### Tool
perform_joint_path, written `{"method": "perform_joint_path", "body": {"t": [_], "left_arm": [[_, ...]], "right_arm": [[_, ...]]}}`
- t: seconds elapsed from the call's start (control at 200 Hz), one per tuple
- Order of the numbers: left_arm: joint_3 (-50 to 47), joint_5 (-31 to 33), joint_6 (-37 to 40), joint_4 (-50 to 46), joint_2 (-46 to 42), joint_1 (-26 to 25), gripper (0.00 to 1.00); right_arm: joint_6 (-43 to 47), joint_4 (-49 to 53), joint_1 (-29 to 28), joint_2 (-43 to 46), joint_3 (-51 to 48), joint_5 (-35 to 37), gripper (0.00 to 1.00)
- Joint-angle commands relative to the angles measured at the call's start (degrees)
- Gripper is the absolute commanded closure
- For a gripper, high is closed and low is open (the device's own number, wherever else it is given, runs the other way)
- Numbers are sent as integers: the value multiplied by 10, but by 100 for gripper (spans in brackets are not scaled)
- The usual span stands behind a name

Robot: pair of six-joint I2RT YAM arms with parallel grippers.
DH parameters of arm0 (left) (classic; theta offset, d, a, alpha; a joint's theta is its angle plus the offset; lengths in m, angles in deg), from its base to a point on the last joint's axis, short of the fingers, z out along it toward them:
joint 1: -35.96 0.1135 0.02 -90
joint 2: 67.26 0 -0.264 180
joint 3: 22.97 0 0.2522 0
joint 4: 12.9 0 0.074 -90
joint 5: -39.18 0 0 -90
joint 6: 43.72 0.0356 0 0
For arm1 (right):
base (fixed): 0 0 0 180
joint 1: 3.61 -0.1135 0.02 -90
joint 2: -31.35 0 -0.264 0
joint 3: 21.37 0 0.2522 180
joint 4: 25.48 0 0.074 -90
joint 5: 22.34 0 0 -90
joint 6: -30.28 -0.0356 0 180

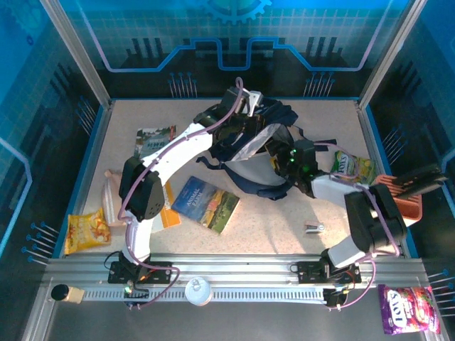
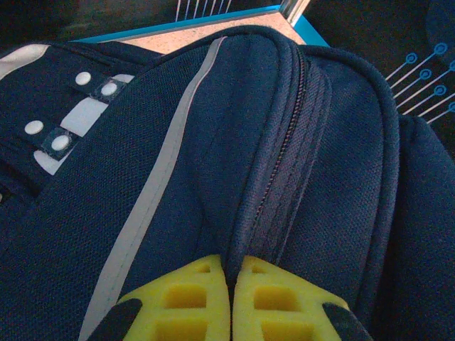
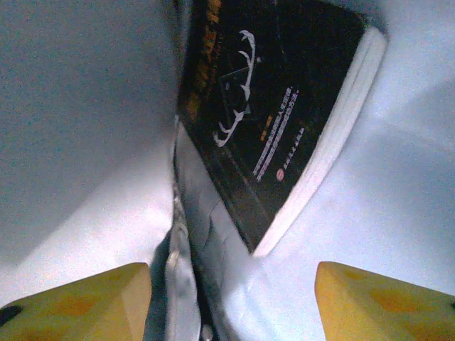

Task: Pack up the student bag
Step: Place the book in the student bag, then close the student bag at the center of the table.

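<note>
Coarse-woven navy student bag; smooth pale lining surrounds a slab-shaped book

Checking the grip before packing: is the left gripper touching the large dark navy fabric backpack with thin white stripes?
Touching. The left wrist view shows the left gripper shut on a fold of the navy backpack beside its zipper.

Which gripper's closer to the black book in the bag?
Right. Right gripper is open inside the student bag, black book just ahead of its fingers. Left gripper is outside, pinching fabric by the zipper.
</note>
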Motion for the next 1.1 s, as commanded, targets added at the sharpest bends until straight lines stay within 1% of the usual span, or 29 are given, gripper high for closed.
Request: {"method": "perform_joint_path", "body": {"t": [0.0,0.03,0.115,0.175,0.225,0.275,0.38,0.47,0.565,0.62,0.705,0.825,0.865,0.915,0.95,1.061,1.086,1.096], "left_arm": [[-4,-10,-20,69,-27,10,100],[-7,-13,-20,70,-25,11,100],[-17,-32,-22,71,-16,10,100],[-26,-48,-26,72,-10,11,100],[-30,-73,-29,65,-2,11,100],[-29,-100,-34,55,8,9,95],[-37,-123,-50,49,15,8,86],[-62,-123,-64,50,5,10,68],[-100,-130,-90,53,-20,19,49],[-134,-136,-113,64,-42,30,42],[-199,-144,-153,88,-83,55,36],[-303,-144,-203,126,-150,104,30],[-336,-130,-210,129,-173,120,29],[-367,-102,-212,118,-201,140,24],[-389,-89,-212,110,-218,156,23],[-455,-73,-226,102,-274,213,17],[-468,-71,-229,99,-286,227,15],[-473,-69,-230,98,-292,232,12]], "right_arm": [[44,71,15,69,-30,8,36],[59,97,18,91,-31,20,35],[120,222,22,149,-12,73,31],[157,311,23,181,10,123,25],[187,359,22,207,24,165,21],[218,400,23,227,40,201,19],[281,470,25,250,83,264,17],[328,501,25,252,117,282,15],[368,505,25,250,155,263,15],[392,491,24,244,165,235,15],[426,476,11,222,184,200,15],[465,471,-32,163,226,162,16],[474,470,-48,138,242,146,16],[485,470,-70,105,263,132,17],[492,472,-86,81,278,125,17],[524,477,-141,5,332,99,19],[534,480,-154,-12,345,95,20],[538,482,-158,-16,351,95,20]]}}
